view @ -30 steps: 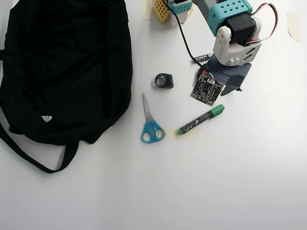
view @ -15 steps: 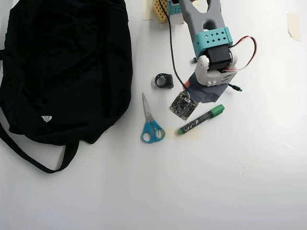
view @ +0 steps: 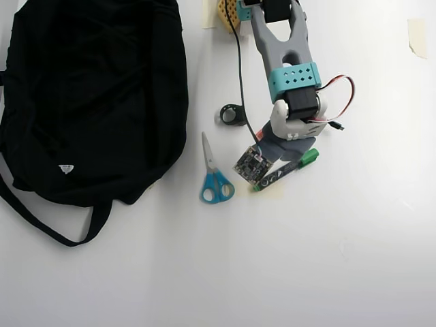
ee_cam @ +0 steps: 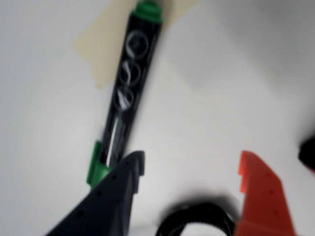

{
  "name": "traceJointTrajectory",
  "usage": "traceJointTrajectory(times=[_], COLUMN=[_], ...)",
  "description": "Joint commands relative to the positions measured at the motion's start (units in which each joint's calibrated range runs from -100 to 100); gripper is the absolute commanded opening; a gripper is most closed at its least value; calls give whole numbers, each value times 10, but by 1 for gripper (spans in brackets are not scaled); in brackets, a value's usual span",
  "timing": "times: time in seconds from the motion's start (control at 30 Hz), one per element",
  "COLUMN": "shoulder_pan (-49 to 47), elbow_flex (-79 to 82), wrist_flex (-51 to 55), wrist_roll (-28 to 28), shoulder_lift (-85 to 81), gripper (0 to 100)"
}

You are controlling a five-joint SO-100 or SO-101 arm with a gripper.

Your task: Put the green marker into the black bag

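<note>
The green marker point(view: 285, 172) lies flat on the white table point(view: 354, 259), slanted, just below the arm's wrist in the overhead view, with its green cap toward the upper right and its green end toward the lower left. Part of it rests on a pale strip of tape point(ee_cam: 101, 46). In the wrist view the marker point(ee_cam: 127, 86) runs up from the dark finger point(ee_cam: 118, 191), which sits right at its green cap; whether they touch is unclear. The claw point(ee_cam: 189, 172) is spread wide, dark finger on one side and orange finger point(ee_cam: 258, 196) on the other, with nothing between them.

The scissors point(view: 214, 176) with blue handles lie just left of the marker in the overhead view. A small black ring-shaped thing point(view: 232, 114) sits above the scissors. The black bag point(view: 88, 95) lies well left of the marker, beyond the scissors, its strap point(view: 48, 225) trailing below it.
</note>
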Motion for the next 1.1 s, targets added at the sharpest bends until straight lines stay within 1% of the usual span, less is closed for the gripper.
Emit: traceJointTrajectory(times=[0.0, 0.17, 0.33, 0.43, 0.53, 0.77, 0.97, 1.07], shoulder_pan=[-5, -9, -32, -40, -47, -66, -59, -59], elbow_flex=[-53, -61, -61, -61, -62, -99, -196, -231], wrist_flex=[2, 3, 3, 4, 32, 37, 40, 63], wrist_roll=[-1, -40, -44, -65, -83, -86, -86, -86], shoulder_lift=[-5, -5, -4, 5, 24, 48, 98, 125], gripper=[25, 25, 25, 25, 25, 25, 25, 25])
